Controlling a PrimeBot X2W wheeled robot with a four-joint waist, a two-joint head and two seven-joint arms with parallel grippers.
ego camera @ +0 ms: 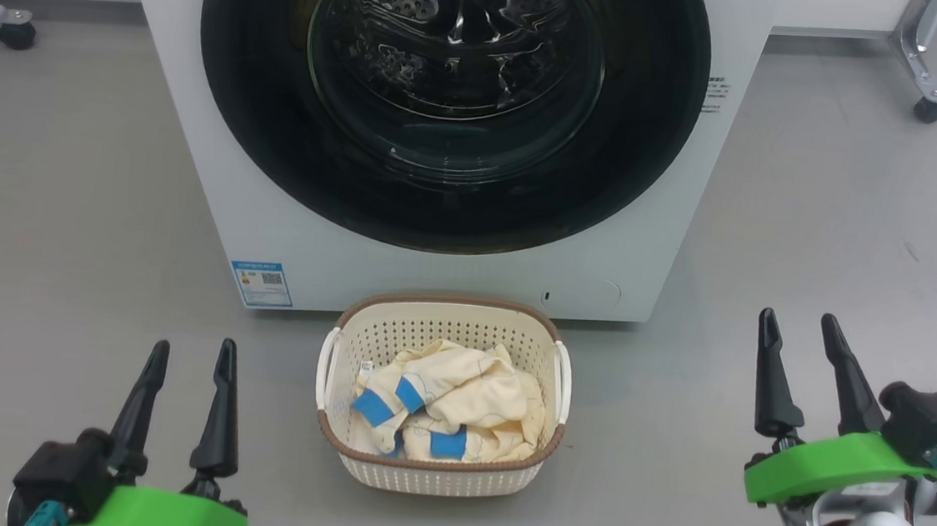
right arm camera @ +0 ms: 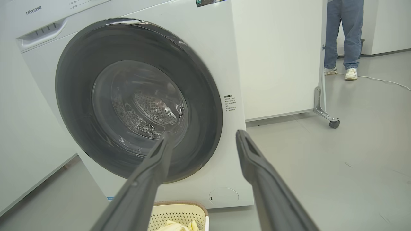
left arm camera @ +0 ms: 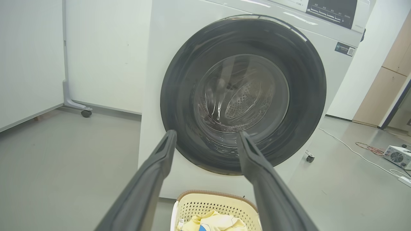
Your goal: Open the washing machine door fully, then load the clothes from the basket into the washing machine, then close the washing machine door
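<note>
The white washing machine (ego camera: 195, 124) stands straight ahead. Its round black-rimmed washing machine door (ego camera: 645, 143) is shut flat against the front, and the steel drum shows through the glass. On the floor before it sits the cream basket (ego camera: 435, 474) holding the pale yellow clothes (ego camera: 466, 401) with blue patches. My left gripper (ego camera: 192, 354) hovers open at the lower left, left of the basket. My right gripper (ego camera: 800, 327) hovers open at the lower right, well right of the basket. Both wrist views look at the washing machine door (left arm camera: 305, 80) (right arm camera: 205, 96) with the basket (left arm camera: 218, 200) (right arm camera: 179, 208) below.
Grey floor surrounds the machine. White partition panels on castor feet (ego camera: 931, 107) (ego camera: 17, 33) stand behind on both sides. A person's legs in jeans (right arm camera: 343, 35) stand far right in the right wrist view. Cables and a small white box (left arm camera: 398, 157) lie on the floor.
</note>
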